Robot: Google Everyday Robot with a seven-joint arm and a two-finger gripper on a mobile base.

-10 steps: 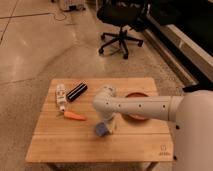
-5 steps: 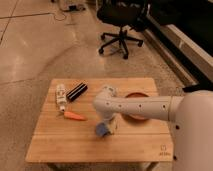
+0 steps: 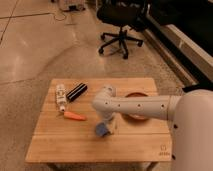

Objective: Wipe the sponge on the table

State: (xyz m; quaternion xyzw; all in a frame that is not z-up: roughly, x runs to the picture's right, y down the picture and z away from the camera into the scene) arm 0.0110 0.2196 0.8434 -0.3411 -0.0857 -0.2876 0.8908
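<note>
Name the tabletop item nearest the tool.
The light-blue sponge, directly at the tool over the middle of the table; carrot, white bottle and black object lie further left.

Hand (image 3: 109,125) down at the sponge (image 3: 102,130) on the table (image 3: 75,145) (carrot (image 3: 75,116) lying nearby)

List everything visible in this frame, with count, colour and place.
table: one, light wood, centre of view
sponge: one, light blue, table's middle front, at the tool
carrot: one, orange, picture-left of the sponge
bottle: one, white, lying at the table's far left
black object: one, black, beside the bottle
bowl: one, orange, partly behind the arm
office chair: one, black, on the floor beyond the table
arm: one, white, reaching from picture-right
tool: one, white, low over the sponge
</note>
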